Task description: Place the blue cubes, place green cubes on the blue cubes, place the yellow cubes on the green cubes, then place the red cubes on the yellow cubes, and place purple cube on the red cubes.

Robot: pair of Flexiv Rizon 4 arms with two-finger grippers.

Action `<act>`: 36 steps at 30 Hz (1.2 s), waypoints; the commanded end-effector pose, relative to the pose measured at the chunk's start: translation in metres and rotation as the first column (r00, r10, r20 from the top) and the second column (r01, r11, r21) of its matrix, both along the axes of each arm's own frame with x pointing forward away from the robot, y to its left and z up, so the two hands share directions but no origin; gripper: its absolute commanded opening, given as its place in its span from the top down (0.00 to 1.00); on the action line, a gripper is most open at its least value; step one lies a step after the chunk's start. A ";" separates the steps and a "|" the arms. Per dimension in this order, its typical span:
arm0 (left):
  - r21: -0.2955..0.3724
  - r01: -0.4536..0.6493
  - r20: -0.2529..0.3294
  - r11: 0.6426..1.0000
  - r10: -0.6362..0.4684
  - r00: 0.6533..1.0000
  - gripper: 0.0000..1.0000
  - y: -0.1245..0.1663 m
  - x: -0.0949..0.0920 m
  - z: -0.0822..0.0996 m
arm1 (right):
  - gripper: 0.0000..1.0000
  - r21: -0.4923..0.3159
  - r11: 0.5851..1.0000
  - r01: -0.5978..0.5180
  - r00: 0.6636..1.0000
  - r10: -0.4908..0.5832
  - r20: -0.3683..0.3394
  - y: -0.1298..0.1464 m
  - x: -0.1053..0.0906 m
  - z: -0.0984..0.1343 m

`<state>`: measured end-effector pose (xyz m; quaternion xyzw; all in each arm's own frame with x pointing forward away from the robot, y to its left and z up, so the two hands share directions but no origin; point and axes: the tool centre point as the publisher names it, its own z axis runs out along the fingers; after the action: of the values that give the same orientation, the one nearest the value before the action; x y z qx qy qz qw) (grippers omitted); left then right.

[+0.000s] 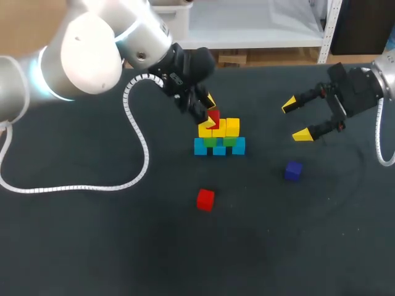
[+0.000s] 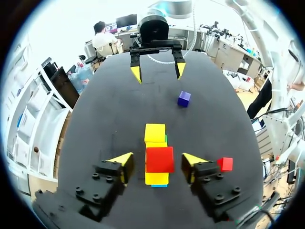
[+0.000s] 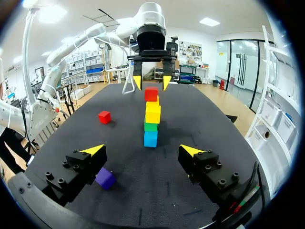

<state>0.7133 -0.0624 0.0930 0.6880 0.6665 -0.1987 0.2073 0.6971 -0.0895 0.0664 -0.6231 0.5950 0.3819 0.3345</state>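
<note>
Our left hand (image 2: 158, 164) straddles the top red cube (image 3: 151, 93) — fingers apart, seemingly not touching; right hand (image 1: 295, 120) hovers wide open.

My left arm (image 1: 80, 55) comes in from the upper left, with the left gripper (image 1: 212, 111) just above frame centre, fingers spread. My right arm (image 1: 386, 74) enters at the right edge, and the right gripper (image 1: 295, 119) gapes wide, pointing left.

table (image 1: 86, 246) | surface dark, matte (almost black) | fills most of head view
</note>
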 end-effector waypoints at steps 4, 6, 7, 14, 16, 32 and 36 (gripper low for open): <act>-0.047 0.026 0.050 0.999 -0.024 0.998 0.00 0.013 -0.003 0.017 | 0.00 0.001 1.000 0.000 1.000 0.000 0.000 0.000 0.000 0.000; -0.055 0.033 0.062 0.998 -0.029 0.998 0.00 0.019 -0.005 0.022 | 0.00 0.001 1.000 0.000 1.000 0.000 0.000 0.000 0.000 0.000; -0.060 0.038 0.065 0.997 -0.034 0.997 0.00 0.022 -0.005 0.025 | 0.00 0.001 1.000 0.000 1.000 0.000 0.000 0.000 0.000 0.000; -0.100 0.060 0.095 0.993 -0.051 0.994 0.00 0.053 -0.014 0.040 | 0.00 0.001 1.000 0.000 1.000 0.000 0.000 0.000 0.000 0.000; -0.119 0.072 0.112 0.990 -0.059 0.992 0.00 0.063 -0.017 0.043 | 0.00 0.001 1.000 0.000 1.000 0.000 0.000 0.000 0.000 0.000; -0.154 0.104 0.156 0.983 -0.080 0.985 0.00 0.139 -0.027 0.036 | 0.00 0.001 1.000 0.000 1.000 0.000 0.000 0.000 0.000 0.000; -0.155 0.124 0.157 0.980 -0.100 0.983 0.00 0.147 -0.025 0.035 | 0.00 0.001 1.000 0.000 1.000 0.000 0.000 0.000 0.000 0.000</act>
<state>0.6895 0.0793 0.1282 0.7185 0.5960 -0.2066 0.2929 0.6971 -0.0895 0.0664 -0.6231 0.5950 0.3819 0.3345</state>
